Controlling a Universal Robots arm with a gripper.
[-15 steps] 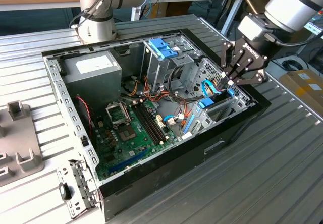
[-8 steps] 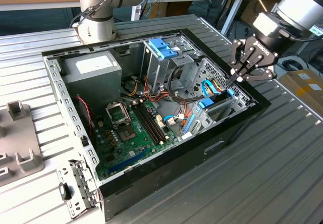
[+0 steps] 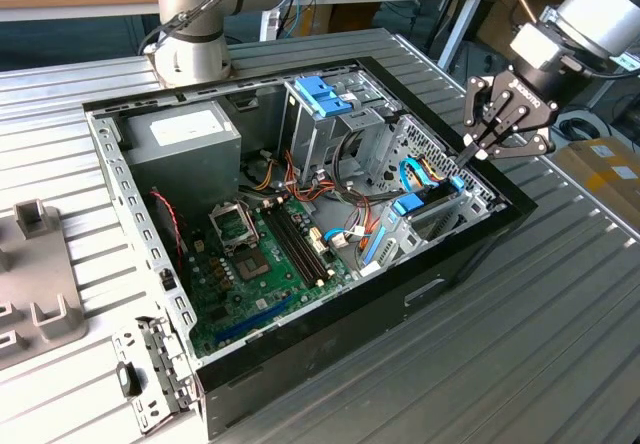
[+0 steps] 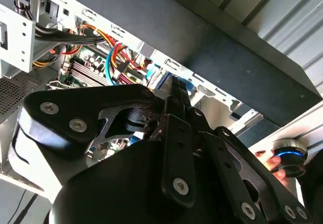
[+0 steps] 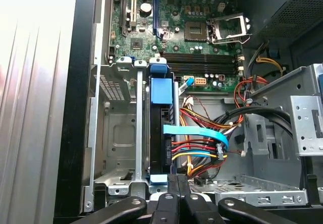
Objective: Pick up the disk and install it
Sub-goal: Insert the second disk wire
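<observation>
The worktop (image 3: 560, 294) is ribbed grey metal with a dull brushed sheen. The computer case (image 3: 330, 334) has matt black outer walls and bare, lightly shiny sheet-metal framing inside. The motherboard (image 3: 255, 264) is green, glossy in spots. The disk (image 5: 160, 133) sits on edge in light-blue plastic, smooth and slightly glossy; its dark face looks like metal, though that is hard to judge. The gripper (image 3: 470, 154) is matt black, with bright metal screws.
</observation>
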